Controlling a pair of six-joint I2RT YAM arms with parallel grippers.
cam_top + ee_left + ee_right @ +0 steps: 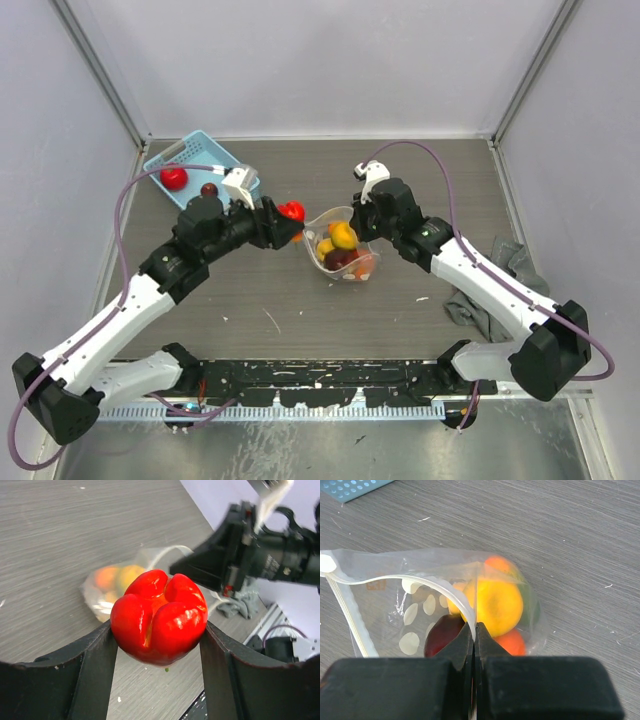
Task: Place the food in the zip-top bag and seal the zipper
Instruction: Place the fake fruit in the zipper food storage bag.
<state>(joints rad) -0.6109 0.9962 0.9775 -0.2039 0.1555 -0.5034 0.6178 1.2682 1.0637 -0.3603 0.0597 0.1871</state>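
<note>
The left gripper (159, 630) clamps a red toy pepper (159, 611) near the zip-top bag (415, 605) on the table (300, 310), while the right gripper (475, 629), jaws pressed together, pinches the bag's rim above the fruits (492, 605) inside.

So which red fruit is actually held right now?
The lobed red pepper, pinched between the left fingers near the bag; the round red one lies loose in the blue basket.
</note>
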